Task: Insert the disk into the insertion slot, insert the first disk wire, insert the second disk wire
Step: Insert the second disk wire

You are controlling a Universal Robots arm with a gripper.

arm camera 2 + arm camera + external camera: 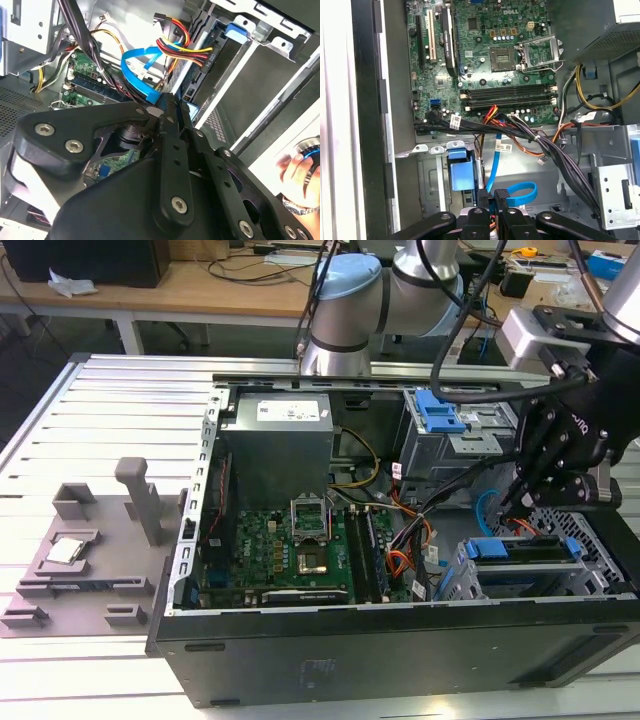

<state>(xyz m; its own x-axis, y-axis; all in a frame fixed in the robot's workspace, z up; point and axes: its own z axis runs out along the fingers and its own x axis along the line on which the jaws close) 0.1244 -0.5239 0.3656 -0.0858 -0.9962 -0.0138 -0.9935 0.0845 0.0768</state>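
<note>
Figure: the arm is working inside an open computer case [400,640] lying on its side on the slatted worktop [110,410]. The tool [515,508] is reaching down into the drive corner of the case, just beside and above the slot [590,560].

Stage one appears done. The disk [520,548] is sitting inside the slot, directly below the tool, with the blue front of its carrier facing the motherboard [290,540]. In the second wrist view the same blue carrier edge [235,30] is lying just past the fingertips, seated between the cage's metal walls.

Wiring stage is in hand. In both wrist views the two fingers are pressed nearly together, pinching a blue flat cable [145,67] at its end plug; the fingertips [492,197] are closing on the dark connector right at the rear of the disk. The cable's free length is looping away from the tool towards the motherboard. Whether the plug is already seated or only being lined up cannot be told, since the fingers are hiding the joint.

A red-yellow-black power bundle [182,47] is hanging just beyond the fingertips, near the disk's rear; whether it is plugged in cannot be told. A taller cage with a blue tab [440,415] is standing well behind the tool, untouched.

Judged progress: disk in, first wire being handled, at least one wire connection unconfirmed.
</note>
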